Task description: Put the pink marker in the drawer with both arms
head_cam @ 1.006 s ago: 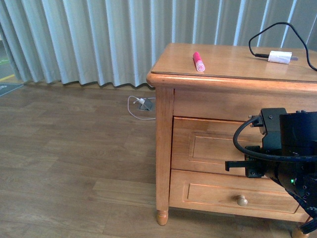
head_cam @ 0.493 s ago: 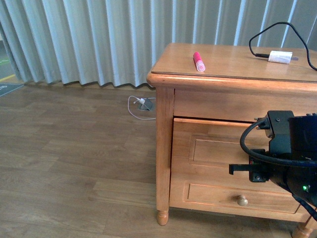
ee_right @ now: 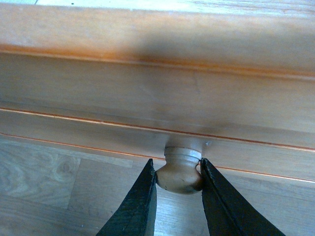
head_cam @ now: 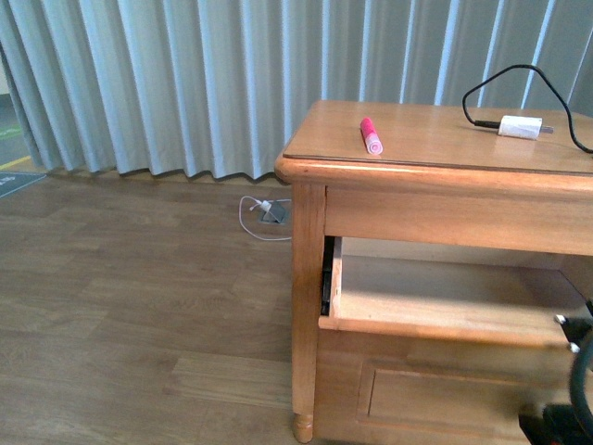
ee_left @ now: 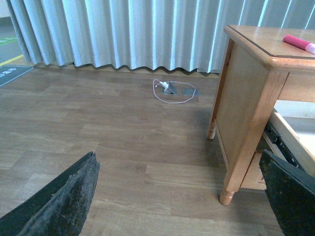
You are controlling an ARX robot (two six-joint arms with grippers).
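With the right claw (ee_right: 177,168) pinching the knob (ee_right: 180,173), pull level so the drawer (head_cam: 435,326), seemingly open enough, cannot bind, then route the spread left claw (ee_left: 178,164) to the pink marker (head_cam: 372,136) on the cabinet top (head_cam: 445,139), at 11 o'clock from the drawer.

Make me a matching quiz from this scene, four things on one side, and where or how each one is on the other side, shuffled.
1. pink marker
2. drawer
3. right claw
4. left claw

A. shut on the knob
B. lying on the cabinet top
C. open, holding nothing
D. pulled out

Pairs: 1-B, 2-D, 3-A, 4-C
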